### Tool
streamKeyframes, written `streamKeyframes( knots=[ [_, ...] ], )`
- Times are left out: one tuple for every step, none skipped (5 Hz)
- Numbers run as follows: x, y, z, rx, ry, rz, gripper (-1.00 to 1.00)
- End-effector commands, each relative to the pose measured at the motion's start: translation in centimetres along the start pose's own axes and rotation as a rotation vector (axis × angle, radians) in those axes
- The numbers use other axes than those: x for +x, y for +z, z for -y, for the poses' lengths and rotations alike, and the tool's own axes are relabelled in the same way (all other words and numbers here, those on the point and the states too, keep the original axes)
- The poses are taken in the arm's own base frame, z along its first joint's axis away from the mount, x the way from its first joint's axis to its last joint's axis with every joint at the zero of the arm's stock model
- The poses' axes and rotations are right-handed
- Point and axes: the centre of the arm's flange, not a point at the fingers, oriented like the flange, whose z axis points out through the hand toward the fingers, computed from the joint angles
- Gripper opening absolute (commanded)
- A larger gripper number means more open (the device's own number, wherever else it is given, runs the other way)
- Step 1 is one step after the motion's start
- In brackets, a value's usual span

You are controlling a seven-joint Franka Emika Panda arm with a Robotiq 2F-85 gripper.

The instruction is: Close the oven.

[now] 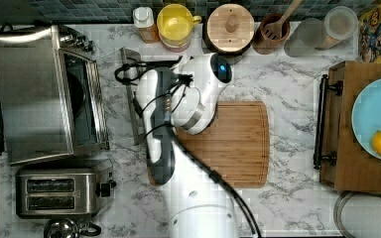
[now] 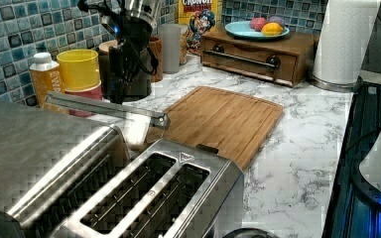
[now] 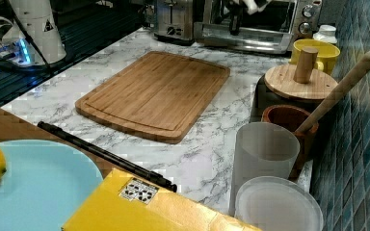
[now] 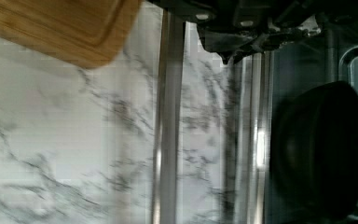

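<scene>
The white arm (image 1: 198,198) rises from its base at the top view's lower edge and bends over toward the top view's left, its wrist (image 1: 198,106) turned downward. The dark tool (image 2: 124,69) hangs below the wrist, pointing down.

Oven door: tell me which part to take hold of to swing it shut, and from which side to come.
Take the long metal bar handle along the free edge of the open oven door. The door is only partly open, so come from the cutting board side, hook under the bar's middle and lift.
</scene>
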Motion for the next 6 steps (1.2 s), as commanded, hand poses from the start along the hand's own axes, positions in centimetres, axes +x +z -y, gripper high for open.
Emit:
streamKeyframes(
  knots=[
    [-2.2,3.3,29.7,-0.172,-0.49,-0.047,-1.0],
    [-3.2,4.2,30.0,-0.361,-0.466,-0.101,-1.0],
    [-4.0,3.0,33.2,-0.551,-0.454,-0.22,-1.0],
    [-3.1,0.0,31.7,-0.632,-0.396,-0.336,-1.0],
    [-2.4,-2.9,33.4,-0.71,-0.302,-0.412,-1.0],
    [-2.4,-2.9,33.4,-0.71,-0.302,-0.412,-1.0]
  ],
)
